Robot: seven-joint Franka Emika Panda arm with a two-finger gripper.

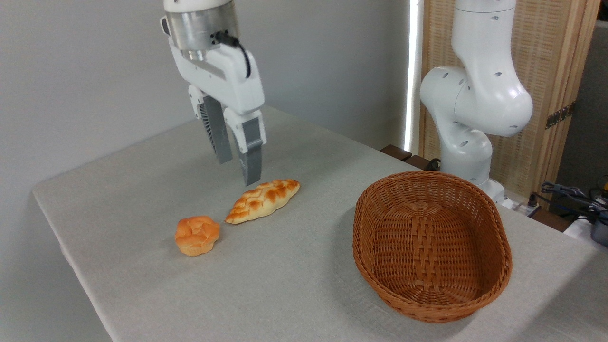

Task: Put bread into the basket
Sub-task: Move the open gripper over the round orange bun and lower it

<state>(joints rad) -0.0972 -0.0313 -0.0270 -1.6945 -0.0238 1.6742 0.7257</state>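
The bread (197, 234), a small round orange-golden bun with a knotted top, lies on the grey table left of centre. The basket (494, 223), a large reddish-brown wicker oval, stands at the right with nothing in it. My gripper (237, 172) hangs open above the table, behind and to the upper right of the bun, with nothing between its fingers. Its tips hover just left of the long loaf's far end, well apart from the bun.
A long pointed braided loaf (262, 200) lies just right of the bun. The white arm base (475, 109) rises behind the basket. Cables and gear (577, 199) sit off the table's right side. The table's left edge (52, 223) is near the bun.
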